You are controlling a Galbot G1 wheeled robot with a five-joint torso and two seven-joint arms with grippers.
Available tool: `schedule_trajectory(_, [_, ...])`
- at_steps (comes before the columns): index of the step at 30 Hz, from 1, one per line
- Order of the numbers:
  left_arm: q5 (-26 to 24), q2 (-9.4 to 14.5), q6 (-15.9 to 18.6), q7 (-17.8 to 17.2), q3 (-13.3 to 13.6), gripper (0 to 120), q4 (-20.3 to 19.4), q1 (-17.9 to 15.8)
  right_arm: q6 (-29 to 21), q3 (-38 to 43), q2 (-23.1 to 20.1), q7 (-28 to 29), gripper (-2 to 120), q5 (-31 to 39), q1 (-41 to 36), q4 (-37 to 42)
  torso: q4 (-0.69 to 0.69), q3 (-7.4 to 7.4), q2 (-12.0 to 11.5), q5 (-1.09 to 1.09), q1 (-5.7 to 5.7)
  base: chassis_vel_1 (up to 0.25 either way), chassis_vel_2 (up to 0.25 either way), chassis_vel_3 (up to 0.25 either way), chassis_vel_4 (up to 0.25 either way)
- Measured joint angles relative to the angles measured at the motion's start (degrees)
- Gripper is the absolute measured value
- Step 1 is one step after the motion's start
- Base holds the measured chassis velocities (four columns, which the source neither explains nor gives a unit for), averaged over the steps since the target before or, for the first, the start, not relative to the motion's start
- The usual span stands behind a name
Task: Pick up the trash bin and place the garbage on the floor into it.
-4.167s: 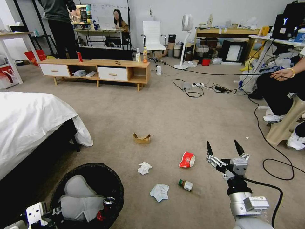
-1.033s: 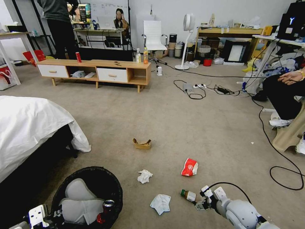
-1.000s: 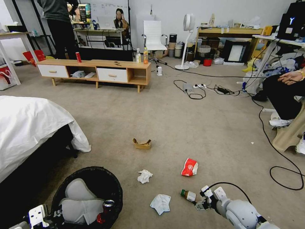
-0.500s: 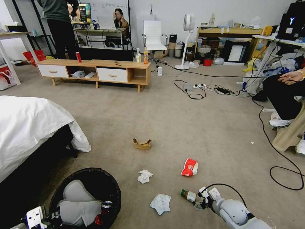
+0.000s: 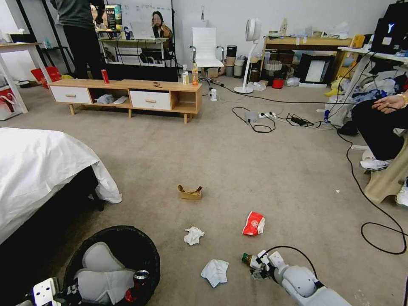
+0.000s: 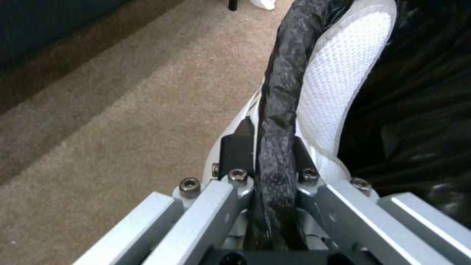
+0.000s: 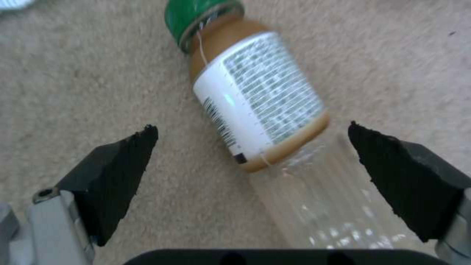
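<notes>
R gripper (image 7: 250, 136) spread round clear ribbed bottle (image 7: 260, 99), moved closer; L gripper (image 6: 272, 173) pinching bin (image 5: 112, 238) rim.

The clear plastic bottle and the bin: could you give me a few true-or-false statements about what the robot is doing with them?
1. The clear plastic bottle with a green cap lies on the beige carpet. True.
2. The right gripper is clamped on it. False: its jaws are open on either side.
3. The left gripper grips the round black-lined trash bin by its rim. True.
4. The bin is empty. False: a red can lies inside.
</notes>
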Motion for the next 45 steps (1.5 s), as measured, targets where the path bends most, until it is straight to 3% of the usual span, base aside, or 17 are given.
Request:
schedule_trajectory(10, [0.06, -0.04, -0.10, 0.00, -0.21, 3, 0.16, 0.14, 2.95, 0.02, 2.86, -0.31, 97, -1.75, 1.19, -5.88, -0.04, -0.02, 0.03, -0.07, -0.01, 0.000, 0.000, 0.000, 0.000])
schedule_trajectory(19, [0.22, -0.30, -0.15, 0.01, -0.19, 3, 0.26, -0.10, 3.18, -0.20, 1.35, 0.17, 75, -1.28, -0.08, -3.28, 0.08, 0.00, 0.01, 0.13, 0.00, 0.000, 0.000, 0.000, 0.000])
schedule_trajectory(25, [0.58, -0.56, -0.15, 0.03, 0.12, 3, 0.18, -0.20, 2.70, 0.06, -0.60, 1.03, 56, -0.88, -1.42, -0.83, -0.03, 0.01, 0.00, 0.02, 0.00, 0.000, 0.000, 0.000, 0.000])
schedule_trajectory(30, [0.86, -0.71, -0.15, 0.08, 0.45, 3, -0.06, -0.33, 2.54, 0.47, -2.36, 1.43, 39, -0.39, -3.04, 2.12, 0.02, 0.00, 0.00, 0.02, 0.00, 0.000, 0.000, 0.000, 0.000])
schedule_trajectory(36, [1.04, -0.75, -0.15, 0.08, 0.80, 3, -0.33, -0.28, 2.51, 1.25, -4.05, 1.96, 27, 0.13, -4.43, 4.87, 0.01, 0.00, 0.00, 0.03, 0.00, 0.000, 0.000, 0.000, 0.000])
schedule_trajectory(45, [1.05, -0.39, 0.08, 0.09, 1.38, 3, -0.67, -0.55, 3.31, 3.30, -6.87, 3.28, 26, 2.75, -6.74, 10.10, 0.00, 0.00, 0.00, 0.02, 0.00, 0.000, 0.000, 0.000, 0.000])
